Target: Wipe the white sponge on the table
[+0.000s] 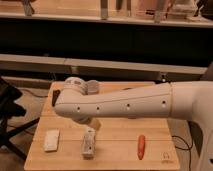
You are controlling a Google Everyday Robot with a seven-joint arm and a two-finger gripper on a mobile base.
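Dark shelving stood behind the light-wood table (120, 142). The white sponge (51, 140) lay flat toward the table's 8 o'clock, its long axis running roughly 12 to 6. It looked light and soft, and pinching across its short width seemed best. The gripper (94, 124) hung mostly hidden under the arm, toward the sponge's 2 o'clock. Whether it was released or clenched could not be told.

thick off-white tubular arm (130, 104), small dark dots along it; gripper (94, 123) tucked beneath its rounded end

Off-white sponge (51, 140); light-wood plank table (120, 145); pale pincer (94, 123) above white bottle (88, 143).
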